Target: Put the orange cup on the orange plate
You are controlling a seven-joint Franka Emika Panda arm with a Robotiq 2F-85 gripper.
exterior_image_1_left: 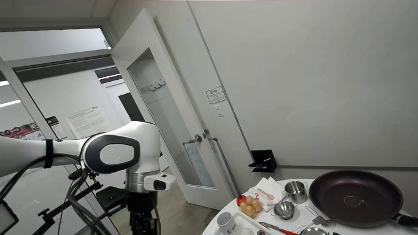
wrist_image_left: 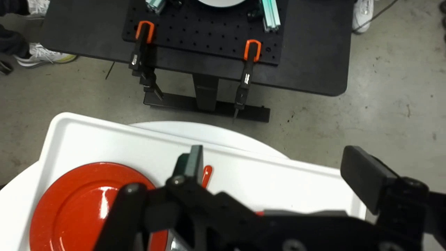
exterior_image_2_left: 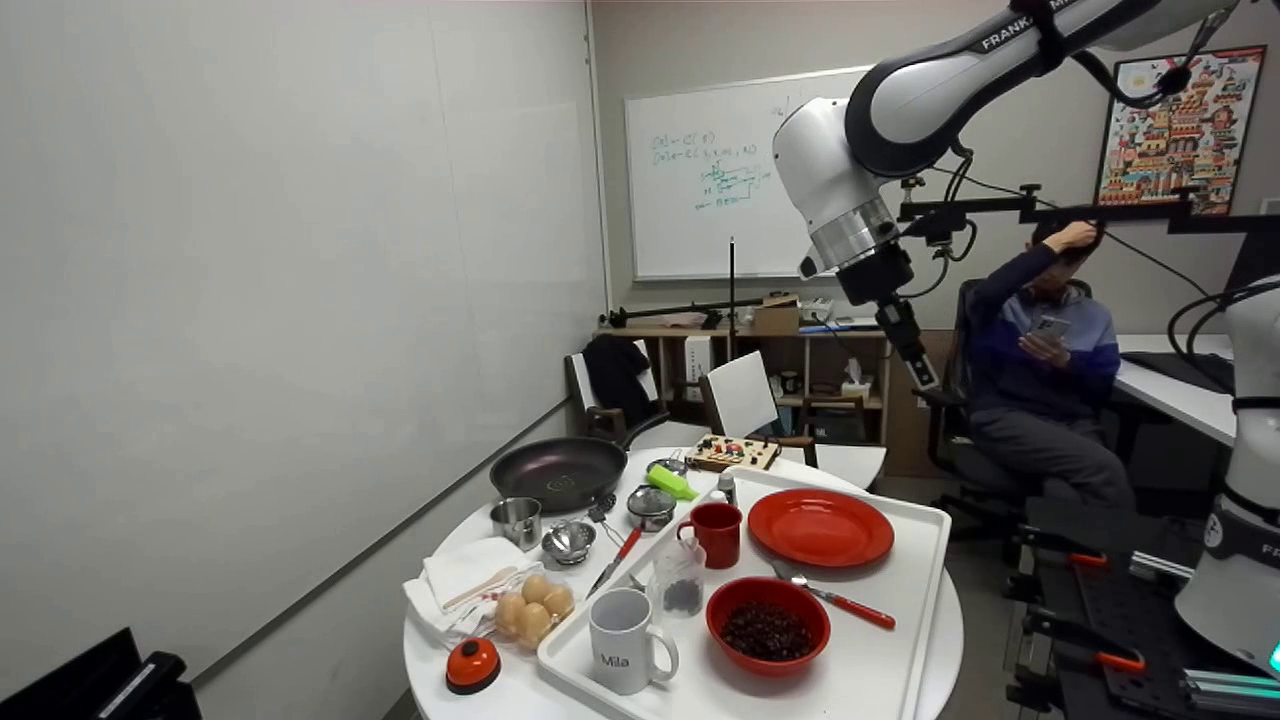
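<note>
Well below the parted jaws, and to one side, stands the red cup (exterior_image_2_left: 718, 538).

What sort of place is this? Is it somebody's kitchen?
Probably a lab or office room, even though there's a frying pan. A whiteboard with writing hangs on the wall, and orange-and-black clamps sit at the edge of a black table.

on the bench (exterior_image_2_left: 520, 697), a frying pan (exterior_image_2_left: 562, 474) lies just beside a steel pot (exterior_image_2_left: 516, 524); a white tray (exterior_image_2_left: 872, 655) carries a pale mug (exterior_image_2_left: 620, 640) and a red bowl (exterior_image_2_left: 768, 668) of dark bits (exterior_image_2_left: 766, 630). beyond, a person (exterior_image_2_left: 1035, 375) sits.
</note>
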